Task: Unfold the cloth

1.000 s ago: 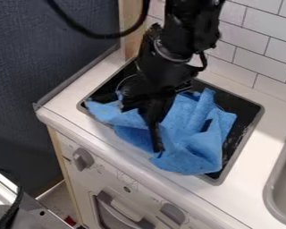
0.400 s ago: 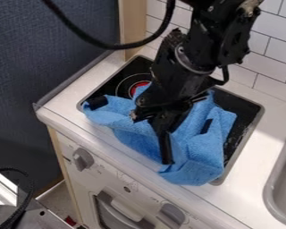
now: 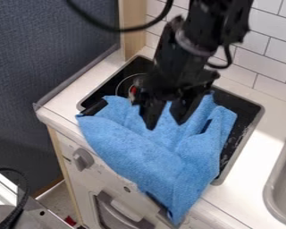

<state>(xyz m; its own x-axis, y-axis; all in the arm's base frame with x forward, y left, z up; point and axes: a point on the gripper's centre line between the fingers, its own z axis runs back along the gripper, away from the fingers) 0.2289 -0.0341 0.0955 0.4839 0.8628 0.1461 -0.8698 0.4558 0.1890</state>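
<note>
One stove, one draped blue cloth

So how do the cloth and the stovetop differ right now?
Colour: cloth blue; stovetop mostly black, with red inside a ring.
Shape: cloth creased, edges uneven; stovetop flat, straight-sided.
Placement: cloth hangs over the front edge of the counter; stovetop sits within the counter top.
Shared: the gripper hides part of each.

cloth now hangs over ctr front | claw still down on cloth
</note>
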